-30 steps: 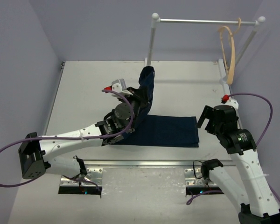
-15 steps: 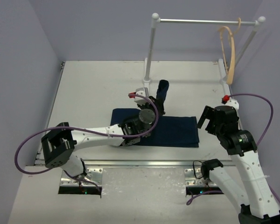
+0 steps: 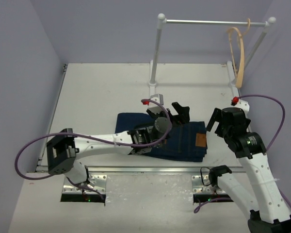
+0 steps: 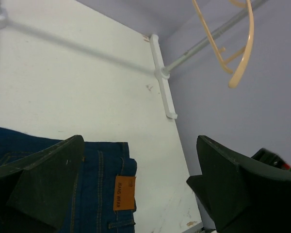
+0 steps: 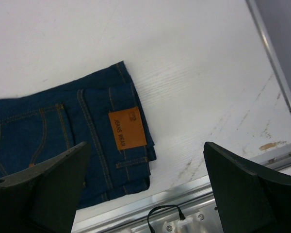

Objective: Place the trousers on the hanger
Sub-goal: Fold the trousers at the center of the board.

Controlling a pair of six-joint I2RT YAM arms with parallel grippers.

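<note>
White table top (image 3: 97,92) lies under everything. On it, near the front edge, the dark blue denim trousers (image 3: 186,145) lie folded flat, with a small brown patch (image 5: 127,127) at their right end. My left pincer (image 4: 139,141) hangs well above them, spread wide, with nothing in it. My right pincer (image 5: 146,145) is spread wide too, empty, over the patch end. At the back right, the light tan wooden hanger (image 3: 243,56) hangs on a white metal rail (image 3: 208,22), well apart from the trousers.
</note>
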